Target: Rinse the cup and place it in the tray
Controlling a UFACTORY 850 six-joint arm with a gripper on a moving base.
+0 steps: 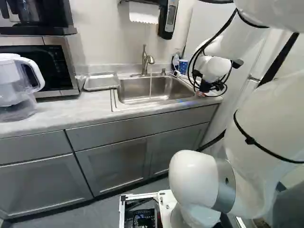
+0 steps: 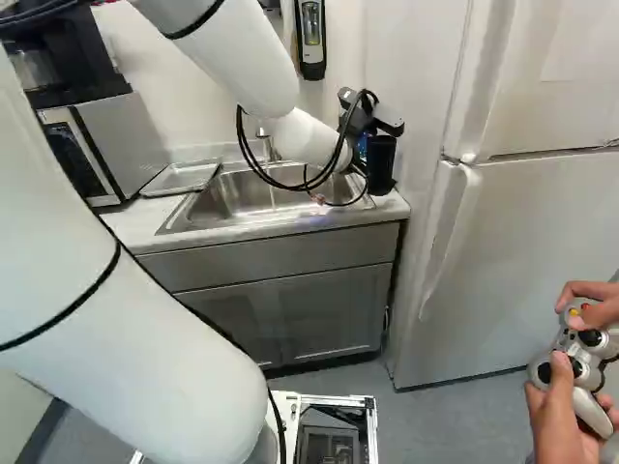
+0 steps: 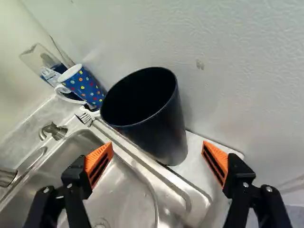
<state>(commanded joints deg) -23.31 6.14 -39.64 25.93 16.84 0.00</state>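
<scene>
Cup: the black one (image 3: 154, 123) stands upright on the counter just beside the sink (image 1: 147, 90), at its refrigerator end, and you can look straight into its dark mouth in the wrist view.
Gripper: your claw (image 1: 206, 86) reaches out at that same end of the sink; in the wrist view its two orange pads (image 3: 99, 161) are spread wide apart, with the cup ahead and between them, and a gap shows on either side (so nothing is clamped).
Tray: you'll find it (image 1: 101, 81) on the counter just beside the sink, at the end away from the refrigerator (image 2: 527, 251).
Faucet: it rises (image 1: 146, 59) at the sink's back edge, and you can see a thin, upright streak, like water, below its spout.
Mug: a blue one with coloured dots (image 3: 83, 85) is near the sink's back corner, on the cup's side (mind you, that's a second drinking vessel).
Brush: its bristles (image 3: 85, 117) show by the sink's rim, between the mug and the basin.
Microwave: it sits (image 1: 71, 61) past the tray from the sink.
Pitcher: this clear one with a white handle (image 1: 16, 85) is on the counter, well apart from the sink, in front of the microwave.
</scene>
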